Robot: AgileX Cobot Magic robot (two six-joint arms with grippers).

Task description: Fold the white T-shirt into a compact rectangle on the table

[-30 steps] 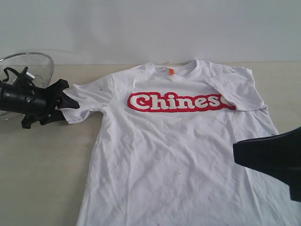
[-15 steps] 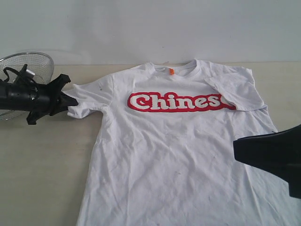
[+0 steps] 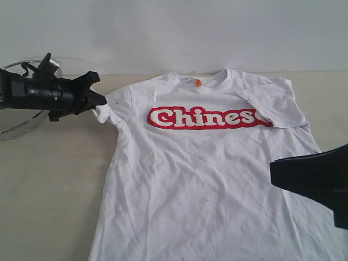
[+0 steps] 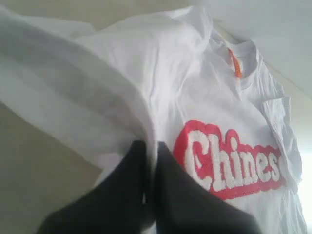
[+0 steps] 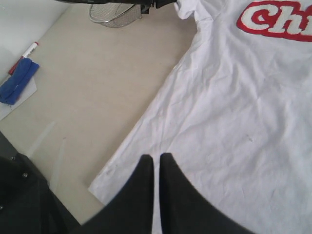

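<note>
Raised since before, the sleeve [image 3: 115,107] is clamped by the left gripper [image 3: 101,101]; the T-shirt [image 3: 206,174] is spread on the table [image 3: 49,190]. An inward fold is needed next; the right gripper [image 5: 156,159] is shut, empty.

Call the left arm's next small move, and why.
Probably carry the pinched sleeve inward over the white T-shirt's chest and lay it down: the left gripper is shut on that sleeve, and the opposite sleeve already lies folded in.

Test lab — beige table [image 3: 54,190], blank wall [image 3: 163,32]
</note>
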